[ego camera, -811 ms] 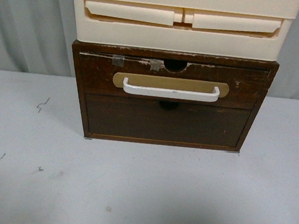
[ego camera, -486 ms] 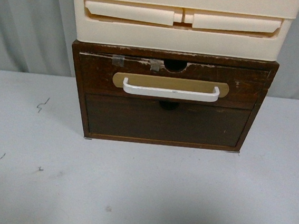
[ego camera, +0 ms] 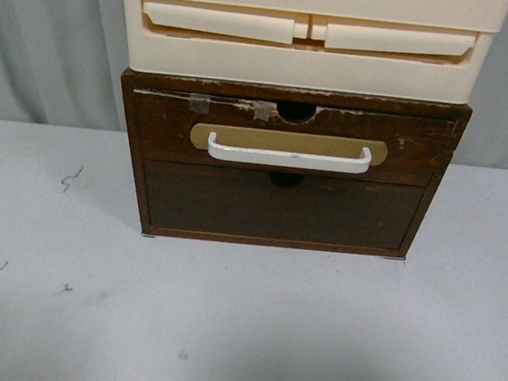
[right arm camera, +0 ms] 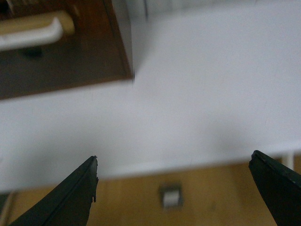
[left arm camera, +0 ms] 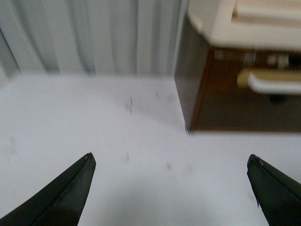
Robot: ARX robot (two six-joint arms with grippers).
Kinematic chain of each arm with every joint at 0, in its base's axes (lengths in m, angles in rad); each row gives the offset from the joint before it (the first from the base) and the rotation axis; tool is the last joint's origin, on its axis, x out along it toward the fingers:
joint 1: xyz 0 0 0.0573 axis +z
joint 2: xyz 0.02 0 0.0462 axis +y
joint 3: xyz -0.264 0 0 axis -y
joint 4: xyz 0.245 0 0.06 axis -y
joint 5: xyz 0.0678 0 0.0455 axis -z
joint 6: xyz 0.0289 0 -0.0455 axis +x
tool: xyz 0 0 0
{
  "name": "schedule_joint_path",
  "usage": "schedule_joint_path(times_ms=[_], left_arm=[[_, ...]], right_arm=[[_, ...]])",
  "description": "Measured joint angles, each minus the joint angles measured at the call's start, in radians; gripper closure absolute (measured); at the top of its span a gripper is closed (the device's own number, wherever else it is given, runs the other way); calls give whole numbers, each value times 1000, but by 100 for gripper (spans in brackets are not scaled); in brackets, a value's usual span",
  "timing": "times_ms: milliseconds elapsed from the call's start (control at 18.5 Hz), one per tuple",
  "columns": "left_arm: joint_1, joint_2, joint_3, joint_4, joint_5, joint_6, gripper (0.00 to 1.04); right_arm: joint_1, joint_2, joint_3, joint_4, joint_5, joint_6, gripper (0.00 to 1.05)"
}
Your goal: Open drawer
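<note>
So the drawer (ego camera: 170, 128) is the top slot of a small dark wooden cabinet (ego camera: 295, 94), sitting dead centre at the far side of the surface (ego camera: 241, 324). It looks pushed all the way in, with its worn brown front level with the frame. There's a white bar handle (ego camera: 289, 155) on a tan oval plate (ego camera: 290, 142), a half-round notch (ego camera: 296, 112) cut into the top edge, and two grey tape bits (ego camera: 199, 104) just left of that notch. Right below it is a plain dark panel (ego camera: 279, 206) with no handle. A cream plastic drawers unit (ego camera: 302, 65) is stacked on top of the cabinet, and a pale curtain (ego camera: 44, 35) hangs behind it all.

Neither arm shows in the front view. Both wrist views are pretty blurry. The left tool (left arm camera: 170, 157) has its fingers spread wide apart with nothing between them, and it sits above bare surface with the cabinet's left corner ahead of it. The right tool (right arm camera: 174, 156) is also spread wide and holding nothing, over the near edge of the surface, well clear of the cabinet's right corner.
</note>
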Motion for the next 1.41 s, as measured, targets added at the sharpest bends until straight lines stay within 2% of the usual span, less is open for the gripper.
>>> schedule_joint_path(times_ms=[54,108,270,378,432,541,703,919,1189,1405], left_arm=[[-30,172,87,-126,31,-51,7],[-63,306,135,-92,67,-112,7],[-268,657,153,244,127,-345,7],[-341,956,176,525,159,-494,7],[-351,1101,216,659,175,-573,7],[-359,1324,302,883,208,-703,7],[-339,1599,408,1105,262,-905,7],[-323,1820,545,1238,266,-1109,7],[-317,2000,696,1248,271,-1236,7],[-314,2053,779,1213,292,-1258,7]], right_arm=[[-34,159,75,-98,-61,83,6],[-54,225,84,-70,-150,180,6],[-33,483,46,201,-369,464,6],[29,732,43,525,-462,672,6],[77,894,74,728,-461,776,6],[129,1140,151,1038,-417,907,6],[163,1481,282,1369,-339,1057,6],[200,1762,435,1501,-275,1171,6],[208,1931,612,1500,-210,1271,6],[239,1981,718,1449,-201,1273,6]])
